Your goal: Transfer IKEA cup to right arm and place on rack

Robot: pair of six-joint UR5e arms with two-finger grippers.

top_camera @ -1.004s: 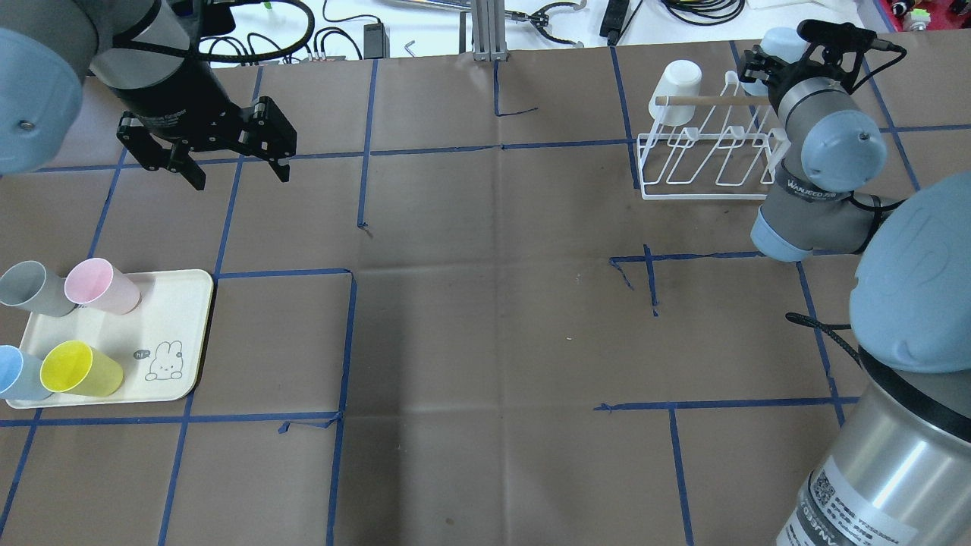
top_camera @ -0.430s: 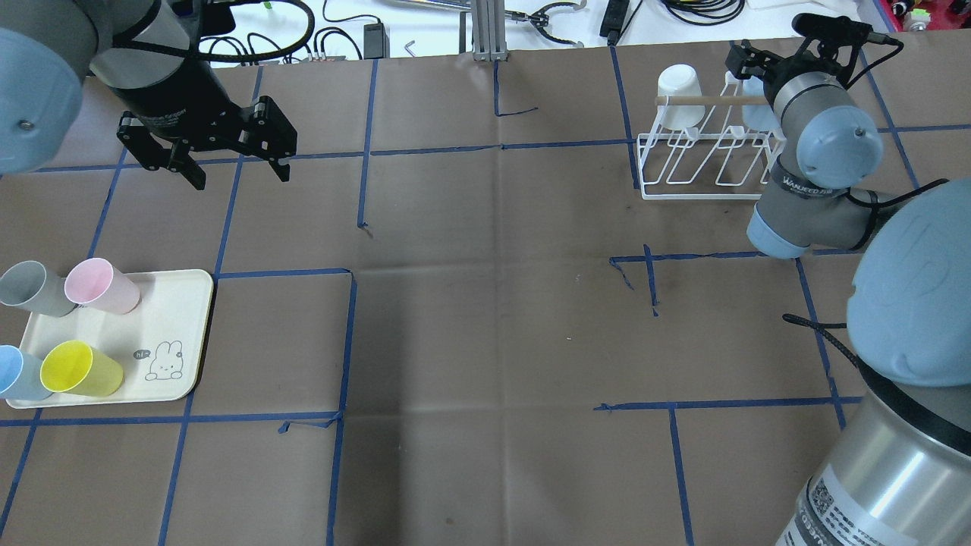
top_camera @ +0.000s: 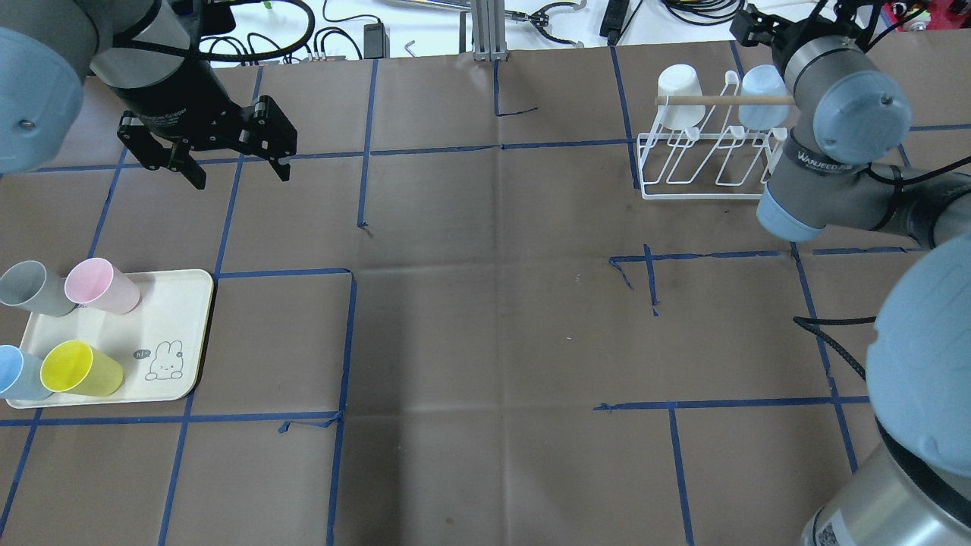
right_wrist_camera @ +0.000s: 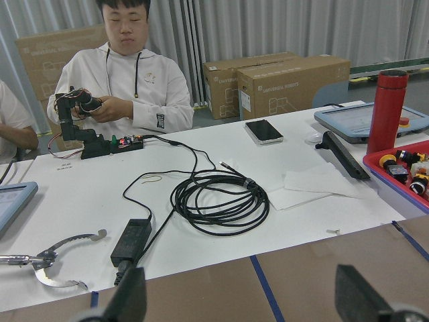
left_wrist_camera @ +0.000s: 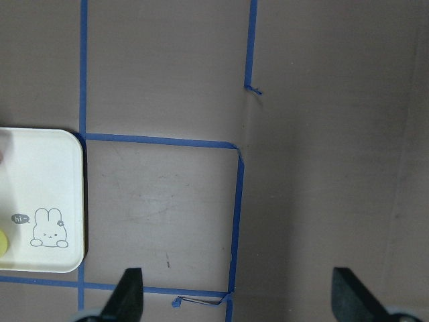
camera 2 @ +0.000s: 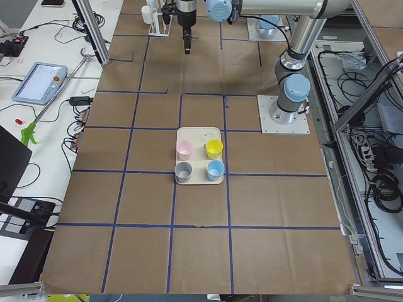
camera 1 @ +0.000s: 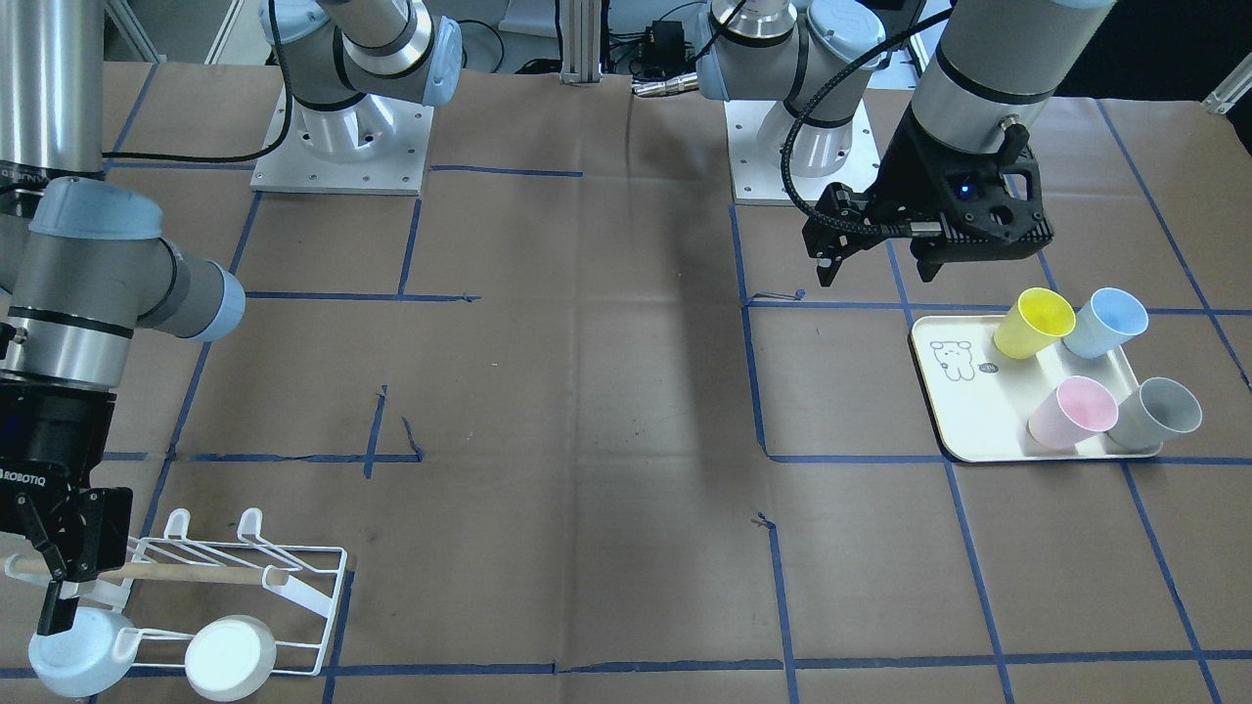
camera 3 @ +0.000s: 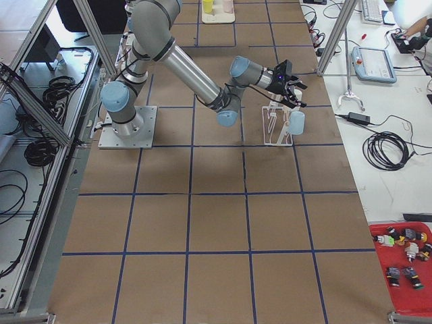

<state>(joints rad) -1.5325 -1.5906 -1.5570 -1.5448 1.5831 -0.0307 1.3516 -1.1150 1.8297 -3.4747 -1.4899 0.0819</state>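
A pale blue IKEA cup (top_camera: 762, 87) hangs upside down on the white wire rack (top_camera: 705, 163), next to a white cup (top_camera: 679, 87). In the front view the blue cup (camera 1: 73, 660) sits at the rack's (camera 1: 293, 587) end, with the white cup (camera 1: 230, 657) beside it. My right gripper (camera 1: 64, 577) is open and empty just above the blue cup, apart from it. Its wrist view shows the fingertips (right_wrist_camera: 127, 298) spread wide. My left gripper (top_camera: 241, 178) is open and empty, hovering over the table far to the left.
A cream tray (top_camera: 174, 334) at the left front holds pink (top_camera: 102, 287), grey (top_camera: 34, 288), yellow (top_camera: 80, 369) and blue cups (top_camera: 19, 373). The tray's corner (left_wrist_camera: 40, 201) shows in the left wrist view. Cables and tools lie on the white bench beyond the table; a person sits there.
My right gripper lowered the pale blue cup onto the rack, let go of it and drew back from the rack. The left arm has not moved.
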